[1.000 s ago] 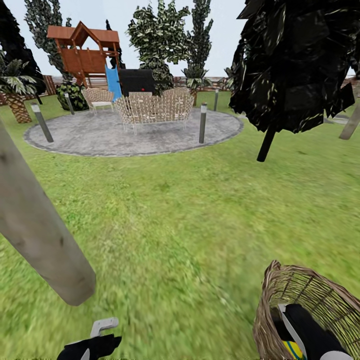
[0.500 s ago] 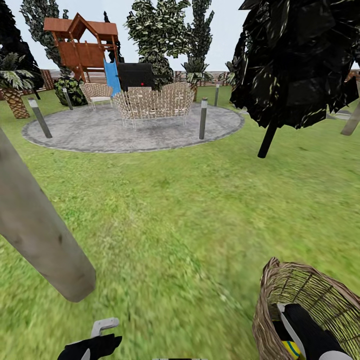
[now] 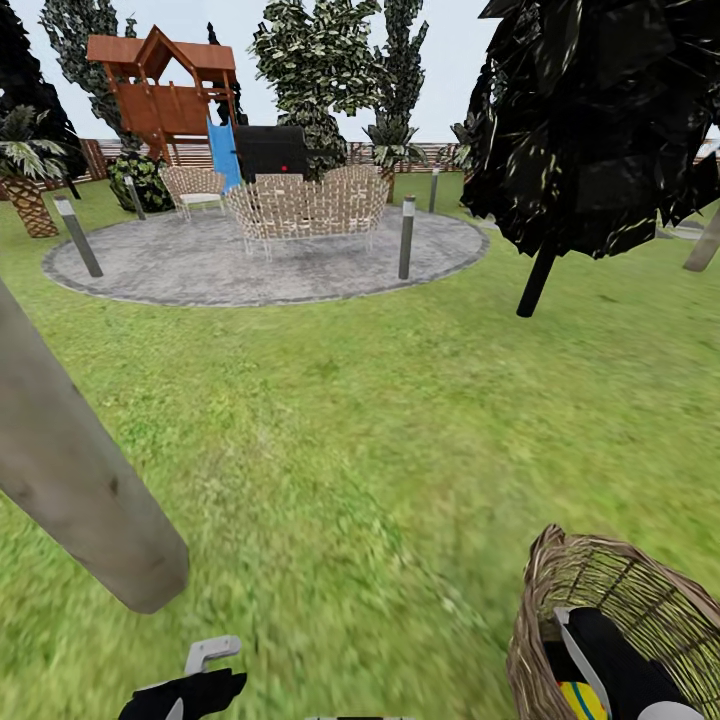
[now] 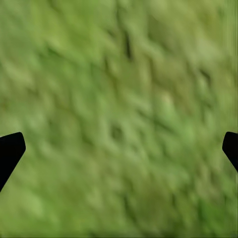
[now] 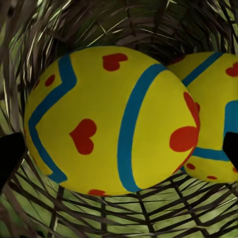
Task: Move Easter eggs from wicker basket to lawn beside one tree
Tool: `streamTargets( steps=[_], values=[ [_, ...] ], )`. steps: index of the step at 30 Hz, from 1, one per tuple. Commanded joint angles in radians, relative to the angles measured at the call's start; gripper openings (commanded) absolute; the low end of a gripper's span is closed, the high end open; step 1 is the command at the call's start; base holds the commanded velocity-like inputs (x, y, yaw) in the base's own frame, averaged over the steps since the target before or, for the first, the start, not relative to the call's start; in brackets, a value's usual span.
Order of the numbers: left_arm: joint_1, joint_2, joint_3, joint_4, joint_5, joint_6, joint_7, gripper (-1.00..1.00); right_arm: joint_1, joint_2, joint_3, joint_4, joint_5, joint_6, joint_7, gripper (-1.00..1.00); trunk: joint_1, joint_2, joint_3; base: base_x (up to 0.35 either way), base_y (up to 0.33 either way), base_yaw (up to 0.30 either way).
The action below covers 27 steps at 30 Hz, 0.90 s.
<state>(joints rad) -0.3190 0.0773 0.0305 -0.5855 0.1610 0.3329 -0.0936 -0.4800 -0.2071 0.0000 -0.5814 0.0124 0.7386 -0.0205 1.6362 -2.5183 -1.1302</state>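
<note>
Currently the head view differs from the earlier pictures by a slight whole-scene shift, which is camera motion; the right arm sits marginally lower in the wicker basket (image 3: 620, 640), and more of the yellow egg shows beside it than before. This indicates the reach into the basket is in its final approach; no egg has yet been lifted out.

Right gripper (image 5: 119, 148): jaws spread wide, tips at opposite edges of the right wrist view, with the nearest Easter egg (image 5: 111, 119) between them but not clamped. A second egg (image 5: 213, 114) lies touching it, inside the basket.

Left gripper (image 4: 119, 148): jaws spread apart, holding nothing, hovering over bare lawn (image 4: 119, 99). In the head view the lawn (image 3: 380, 430) runs from the basket to the pale tree trunk (image 3: 75, 480), which stands near the picture's left edge, with open grass between it and the basket.

Limits of observation:
- The third egg cannot be located; it may be under the other two or behind the arm.
- The basket is cut off at the lower right corner of the head view; its base is not shown.
- The trunk's foliage is out of frame.
- Contact between fingertips and egg cannot be confirmed.
- The left wrist view is blurred.
</note>
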Motion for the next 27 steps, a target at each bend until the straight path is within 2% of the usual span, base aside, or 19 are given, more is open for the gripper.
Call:
streamTargets(
  steps=[1, 16, 22, 27],
  values=[
    [0.0, -0.001, 0.003, -0.002, 0.006, 0.007, -0.004, 1.0, 0.0, 0.0, 0.0, -0.001, -0.002, 0.004, -0.001, 1.0, 0.0, -0.001, -0.005, 0.0, 0.0, 0.0],
    [0.0, -0.002, 0.002, -0.002, 0.008, 0.012, -0.003, 1.0, 0.0, -0.001, 0.0, -0.004, -0.002, 0.004, -0.001, 1.0, 0.007, -0.004, -0.063, 0.0, 0.0, 0.0],
    [0.0, -0.003, 0.002, -0.001, 0.006, 0.012, -0.003, 1.0, 0.0, 0.002, 0.0, -0.045, -0.002, -0.002, -0.001, 1.0, 0.01, -0.005, -0.086, 0.0, 0.0, 0.0],
    [0.0, -0.004, 0.002, -0.001, 0.006, 0.012, -0.003, 1.0, 0.0, 0.002, 0.0, -0.058, -0.002, -0.002, -0.001, 1.0, 0.01, -0.005, -0.086, 0.0, 0.0, 0.0]
  ],
)
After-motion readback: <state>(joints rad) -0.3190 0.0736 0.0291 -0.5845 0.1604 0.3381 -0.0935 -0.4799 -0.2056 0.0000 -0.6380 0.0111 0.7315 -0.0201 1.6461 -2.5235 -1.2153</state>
